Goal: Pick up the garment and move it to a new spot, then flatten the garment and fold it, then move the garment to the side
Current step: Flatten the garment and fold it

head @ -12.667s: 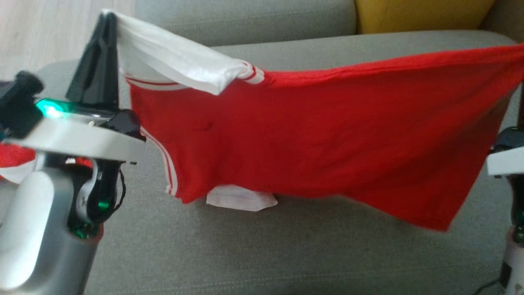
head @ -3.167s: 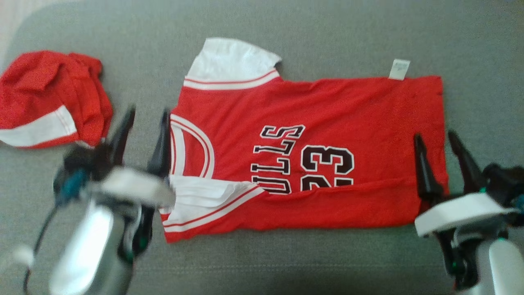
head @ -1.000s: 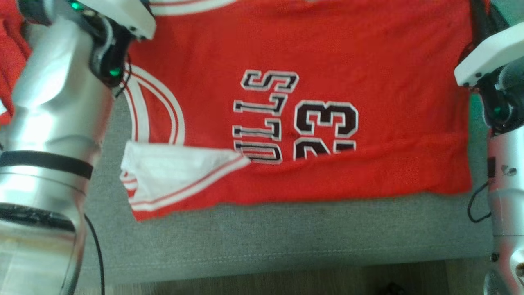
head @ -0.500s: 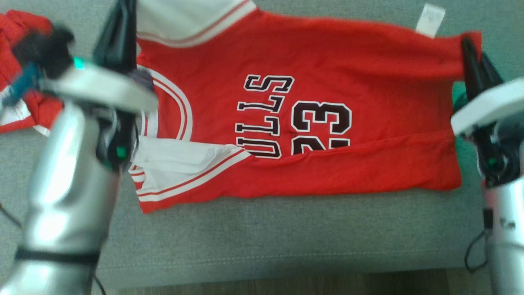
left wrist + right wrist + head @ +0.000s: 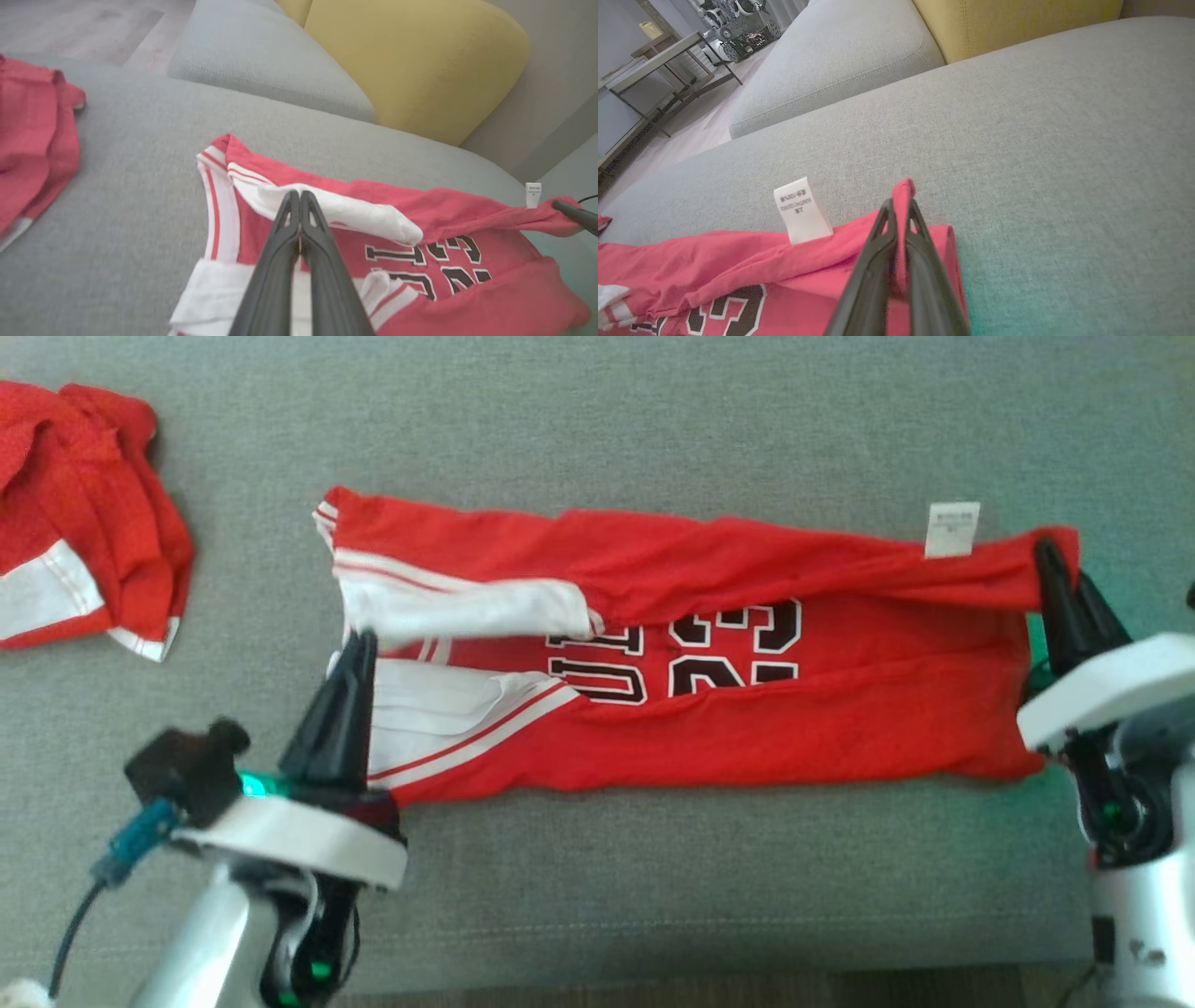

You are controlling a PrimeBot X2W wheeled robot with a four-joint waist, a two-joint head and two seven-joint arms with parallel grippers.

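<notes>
Cloth heap [image 5: 84,513]: red with white trim, crumpled at the upper left of the head view, well apart from the task's piece.
Left gripper [image 5: 358,642]: lower left of the head view; its two dark fingers are pressed together, tips pinching the white sleeve edge, as the left wrist view [image 5: 299,195] also shows.
Garment [image 5: 747,737]: red jersey stretched across the middle of the frame on the sofa seat [image 5: 597,420], its far long edge drawn over toward the near one, so it lies as a narrow band.
Print [image 5: 709,653]: dark white-edged letters and numerals, partly covered by the folded-over red flap.
Care tag [image 5: 952,529]: small, white, standing up from the upper edge toward the right.
Right gripper [image 5: 1055,560]: right edge of the frame; fingers clamped on the red hem corner, a tip of cloth poking out between them in the right wrist view [image 5: 900,205].
Yellow cushion [image 5: 411,60]: upper right of the left wrist view, behind the seat.
</notes>
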